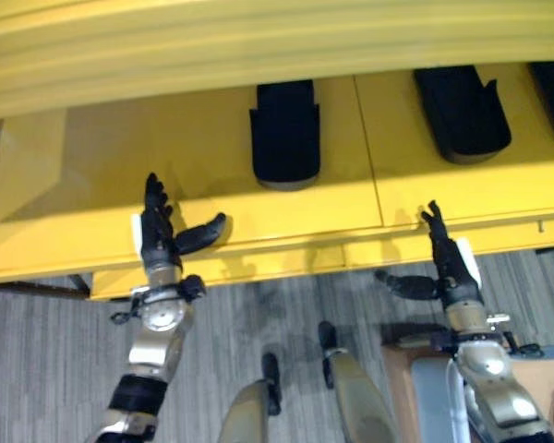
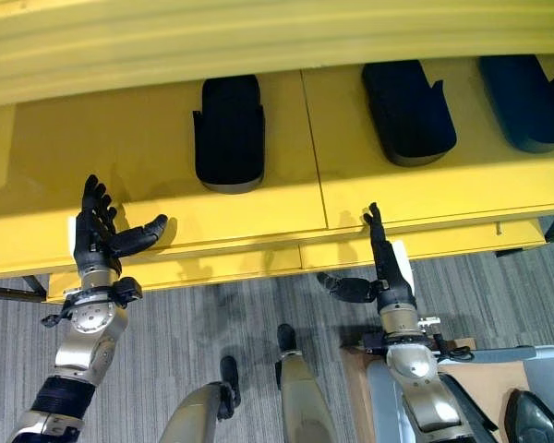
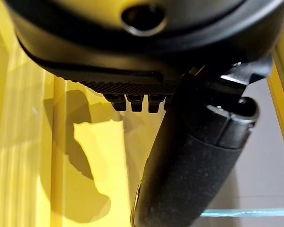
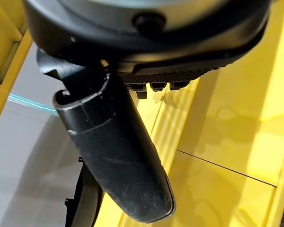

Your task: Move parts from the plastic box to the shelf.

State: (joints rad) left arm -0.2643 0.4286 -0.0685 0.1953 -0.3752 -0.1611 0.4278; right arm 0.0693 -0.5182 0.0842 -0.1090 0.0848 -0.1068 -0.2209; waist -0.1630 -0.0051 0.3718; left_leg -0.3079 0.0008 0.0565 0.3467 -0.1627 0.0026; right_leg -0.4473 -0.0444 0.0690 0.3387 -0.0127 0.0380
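Three black moulded parts lie on the yellow shelf [image 1: 120,157]: one in the middle [image 1: 284,134], one to its right [image 1: 462,111] and a third at the far right [image 2: 526,100]. My left hand [image 1: 157,235] is open and empty, fingers straight up against the shelf's front edge, thumb [image 3: 194,165] spread out. My right hand [image 1: 448,263] is open and empty too, just below the front edge further right, its thumb [image 4: 118,156] pointing left. The grey plastic box [image 2: 499,388] sits at the lower right with a dark part [image 2: 534,415] inside.
An upper yellow shelf board [image 1: 258,37] overhangs the back of the shelf. The box rests on a brown surface [image 1: 535,374]. Grey carpet floor [image 1: 37,351] lies below the shelf. The shelf's left section is bare.
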